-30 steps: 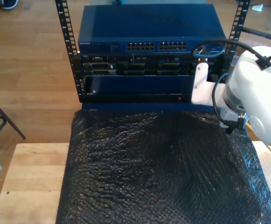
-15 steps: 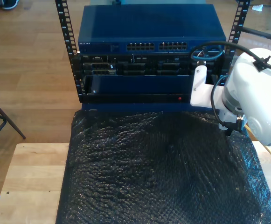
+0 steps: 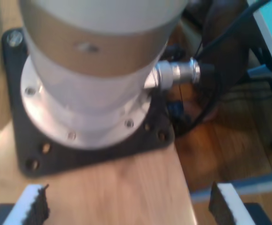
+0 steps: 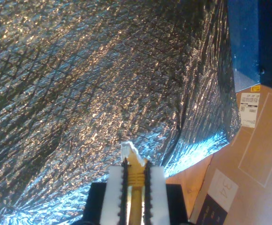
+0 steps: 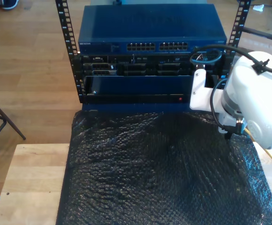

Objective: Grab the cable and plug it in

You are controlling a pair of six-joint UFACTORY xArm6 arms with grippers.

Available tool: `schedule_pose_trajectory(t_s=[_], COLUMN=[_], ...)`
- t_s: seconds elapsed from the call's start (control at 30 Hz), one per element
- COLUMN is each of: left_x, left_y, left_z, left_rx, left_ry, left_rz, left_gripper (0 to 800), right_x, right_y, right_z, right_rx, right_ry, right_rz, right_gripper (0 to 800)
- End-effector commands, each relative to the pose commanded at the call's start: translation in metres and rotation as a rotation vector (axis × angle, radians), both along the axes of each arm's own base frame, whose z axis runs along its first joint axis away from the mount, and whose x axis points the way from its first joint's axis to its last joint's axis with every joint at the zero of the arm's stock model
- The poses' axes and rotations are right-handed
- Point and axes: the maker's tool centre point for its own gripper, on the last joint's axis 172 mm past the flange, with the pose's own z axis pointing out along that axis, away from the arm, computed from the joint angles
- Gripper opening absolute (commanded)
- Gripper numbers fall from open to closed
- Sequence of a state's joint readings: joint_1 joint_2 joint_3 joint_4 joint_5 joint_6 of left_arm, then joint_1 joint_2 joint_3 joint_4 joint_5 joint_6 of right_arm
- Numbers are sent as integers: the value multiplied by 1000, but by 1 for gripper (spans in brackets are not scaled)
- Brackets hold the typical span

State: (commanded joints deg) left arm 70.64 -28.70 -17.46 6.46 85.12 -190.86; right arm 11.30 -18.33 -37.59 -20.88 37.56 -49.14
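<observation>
Cable gripped, plug leading, switch ports not yet reached.

My second gripper (image 4: pixel 135 176) is clenched on the cable (image 4: pixel 135 185), its jaws pressed against the yellow-orange sheath, with the clear plug (image 4: pixel 128 151) poking out just past their tips, so the cable's long axis runs straight along the jaws. It hangs above the black bubble wrap (image 5: pixel 164 168), near the surface's far edge. In the exterior view an arm (image 5: pixel 250 101) stands at the exterior view's right, near the rack's network switch (image 5: pixel 150 47). My first gripper (image 3: pixel 126 206) has its jaws spread wide and grasps nothing, facing an arm base (image 3: pixel 89 93). I judge the plug must turn toward the port rows next.
</observation>
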Motion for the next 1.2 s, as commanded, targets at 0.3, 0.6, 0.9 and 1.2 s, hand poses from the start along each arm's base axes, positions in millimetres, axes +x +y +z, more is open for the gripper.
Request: schedule_pose_trajectory(t_s=[0.3,0.6,0.9,1.2], left_x=[-3,-2,-3,-3], left_y=[20,19,18,18], left_z=[-26,-73,-73,-73], left_rx=[119,203,200,200], left_ry=[-87,-144,-143,-143], left_rz=[55,48,48,48], left_gripper=[800,800,800,800], right_x=[7,36,53,57], right_y=[5,28,58,78], right_z=[6,8,20,44], right_rx=[7,59,96,81], right_ry=[-27,-122,-269,-381], right_rz=[13,67,188,314], right_gripper=[1,1,1,1])
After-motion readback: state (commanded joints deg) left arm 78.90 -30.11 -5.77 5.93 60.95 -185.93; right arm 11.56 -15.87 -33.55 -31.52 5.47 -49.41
